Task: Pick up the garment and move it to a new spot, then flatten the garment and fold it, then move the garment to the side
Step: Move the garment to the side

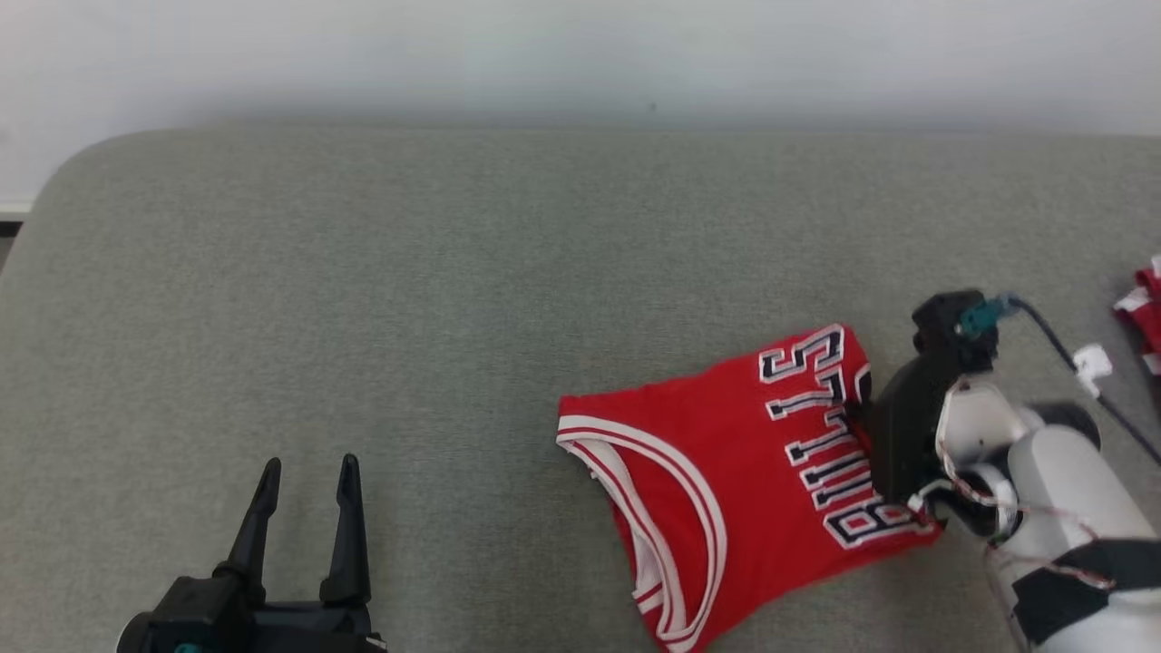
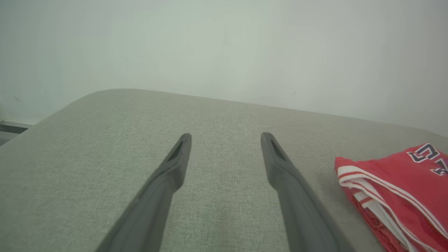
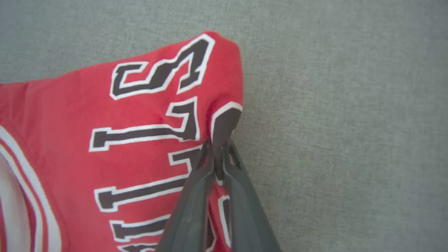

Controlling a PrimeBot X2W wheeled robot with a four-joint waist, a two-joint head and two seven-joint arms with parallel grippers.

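Now the right end effector (image 3: 217,148) is pinched shut on the folded red jersey (image 1: 726,481) at its edge, lower right of the head view, probably to drag it aside; the left end effector (image 1: 308,476) rests wide open, empty.

The bench (image 1: 363,317) is a broad padded top covered in grey-green woven cloth, smooth and unwrinkled, with a rounded far-left corner. On it, right of the middle and toward the near edge, lies a red jersey (image 1: 726,472), folded over flat (its white-and-red striped trim curves along the left side, and dark letters outlined in white run across the right part). The jersey's right edge is gathered into a small pinched fold. Well apart, at the bench's far right, lies another bit of red-and-white fabric (image 1: 1145,313), cut off by the picture's edge.
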